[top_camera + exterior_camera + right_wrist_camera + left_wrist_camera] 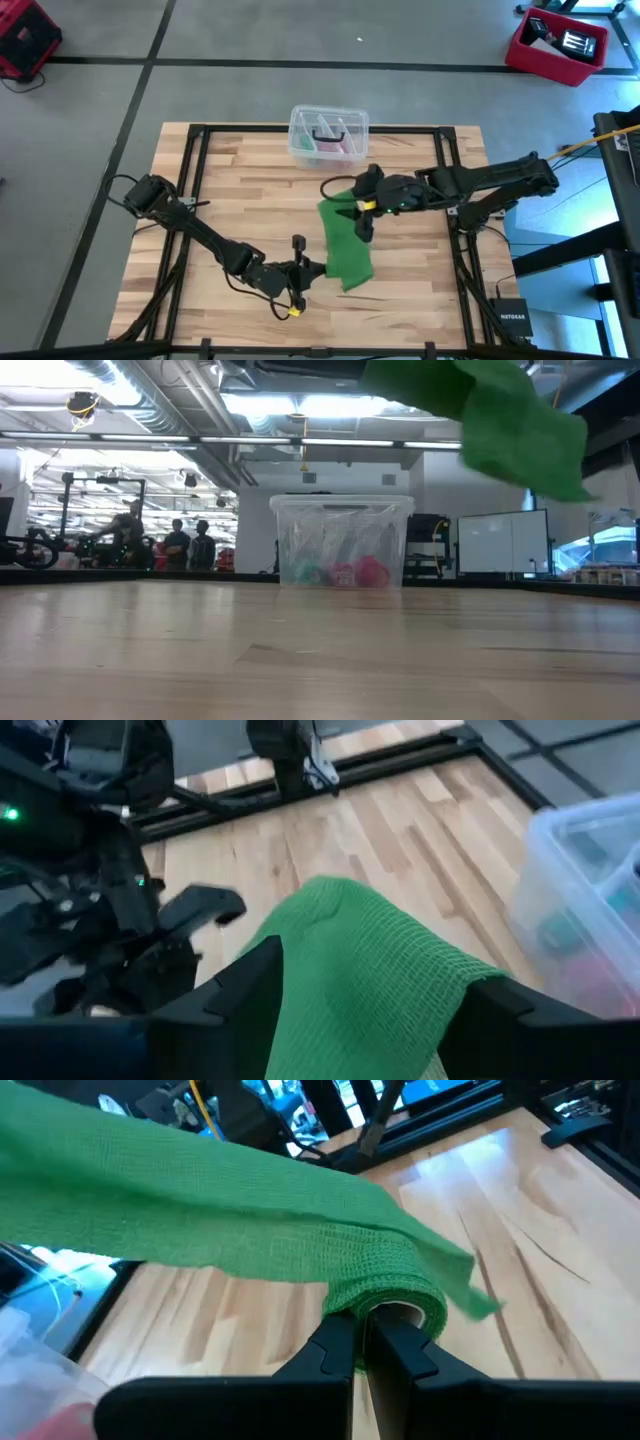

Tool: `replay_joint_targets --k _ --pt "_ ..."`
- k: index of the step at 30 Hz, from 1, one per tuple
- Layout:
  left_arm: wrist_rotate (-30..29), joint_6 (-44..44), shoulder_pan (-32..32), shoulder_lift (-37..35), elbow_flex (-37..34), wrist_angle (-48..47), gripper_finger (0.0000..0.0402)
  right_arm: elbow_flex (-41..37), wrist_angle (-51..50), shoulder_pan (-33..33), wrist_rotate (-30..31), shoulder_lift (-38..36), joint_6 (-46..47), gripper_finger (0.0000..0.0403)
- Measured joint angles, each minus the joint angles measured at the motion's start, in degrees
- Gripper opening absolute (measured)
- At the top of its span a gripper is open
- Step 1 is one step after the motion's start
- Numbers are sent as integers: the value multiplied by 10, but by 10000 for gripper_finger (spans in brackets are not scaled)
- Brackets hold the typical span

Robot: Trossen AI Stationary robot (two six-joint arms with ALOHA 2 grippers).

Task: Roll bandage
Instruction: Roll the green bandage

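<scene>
The bandage (345, 245) is a bright green strip, wound into a small roll (385, 1285) at one end. My left gripper (303, 268) is near the table's front middle, shut at that roll. From the roll the strip (180, 1210) rises toward the far side to my right gripper (358, 212). That gripper stands part open in mid-table, with the strip lying in its gap (370, 990). In the low view the bandage (500, 415) hangs high above the tabletop. My left gripper has its shut fingertips (340, 1342) at the wound end (390, 1308) of the bandage, and the green coil sits over the tips and hides the place of contact. The fingers come nearly level. The roll is clear of the table and the strip runs off it upward. My right gripper carries the strip flat in the gap between its open fingers (250, 985), one edge of the strip at each finger. The strip bends over (340, 900) beyond the fingers and hangs down from there, clear of the table.
A clear plastic box (328, 135) with pink and dark items stands at the table's far middle, also in the low view (342, 540). Bare wood (220, 190) lies to the left. Black frame rails (196, 160) run along the table's sides. People stand far off in the room behind (180, 540).
</scene>
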Motion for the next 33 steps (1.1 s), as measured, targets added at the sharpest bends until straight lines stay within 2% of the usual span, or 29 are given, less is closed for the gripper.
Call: replay_joint_targets --k 5,12,17,21,23,26,31,33 --pt "0 -13 0 0 0 2 2 0 17 -6 15 23 -27 221" --pt "13 -58 0 0 0 -20 2 0 -50 -27 -13 63 4 221" --pt "16 -74 -1 0 0 -29 2 0 -63 -26 -129 87 8 221" --pt "22 -78 -1 0 0 -28 2 3 -114 -30 -281 91 20 221" --pt "26 -77 -1 0 0 -29 2 18 -156 -34 -320 88 26 221" --pt "27 -78 0 0 0 -29 2 44 -202 -33 -279 73 37 221" --pt "29 -87 0 0 0 -29 2 61 -199 -6 -149 37 33 221" --pt "29 -89 0 0 0 -31 2 62 -200 3 -116 28 38 221"
